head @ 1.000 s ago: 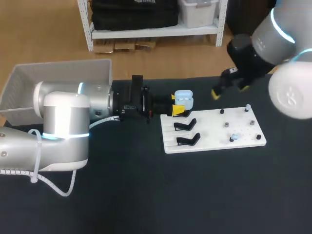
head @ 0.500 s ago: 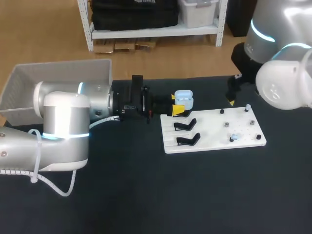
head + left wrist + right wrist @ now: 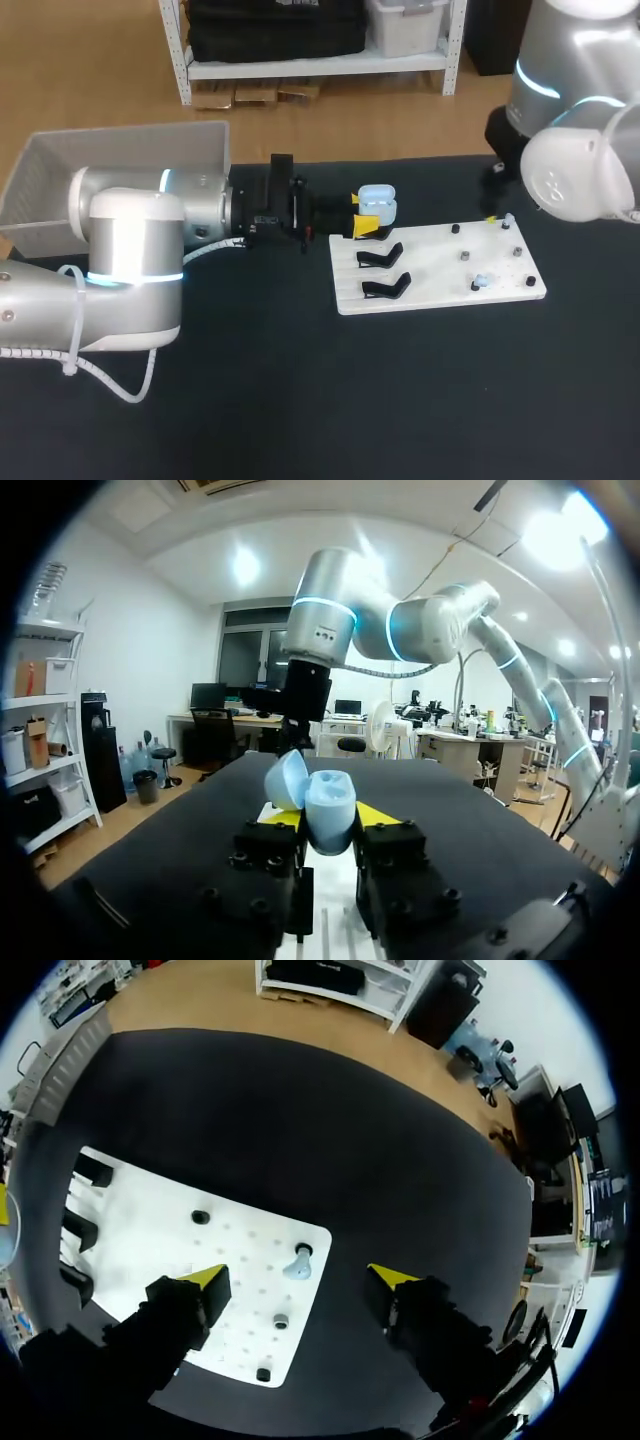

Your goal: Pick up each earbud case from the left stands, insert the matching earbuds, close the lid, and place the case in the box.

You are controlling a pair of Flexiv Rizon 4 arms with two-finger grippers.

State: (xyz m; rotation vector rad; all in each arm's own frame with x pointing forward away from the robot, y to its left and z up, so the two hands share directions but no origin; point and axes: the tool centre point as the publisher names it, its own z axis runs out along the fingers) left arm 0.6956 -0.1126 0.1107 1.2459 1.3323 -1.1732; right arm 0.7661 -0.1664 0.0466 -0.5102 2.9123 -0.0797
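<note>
So in the last second the right arm has been swinging in from behind the table and dropping toward the far right corner of the white board (image 3: 440,270). The right gripper (image 3: 297,1277) is now hanging right over a pale blue earbud (image 3: 300,1258) standing on its peg, with its fingers wide apart and the earbud sitting between and just ahead of the yellow tips, not touching either one. I'm reading that as lining up for the grab, so the insert step hasn't started yet. A second earbud (image 3: 481,282) is waiting nearer the board's front edge. The left arm hasn't budged: the left gripper (image 3: 328,820) is staying clamped on the case (image 3: 325,815), holding it off the table (image 3: 300,420) just behind the board's left corner, near the three black stands (image 3: 382,272). The case itself is looking like a small rounded pale blue shell with a smooth, glossy finish. Its lid (image 3: 287,778) is flipped open and tipping off to one side, so the pocket is facing out toward the right arm. The box (image 3: 120,160) is sitting well off to the left – nothing is going in there yet.
</note>
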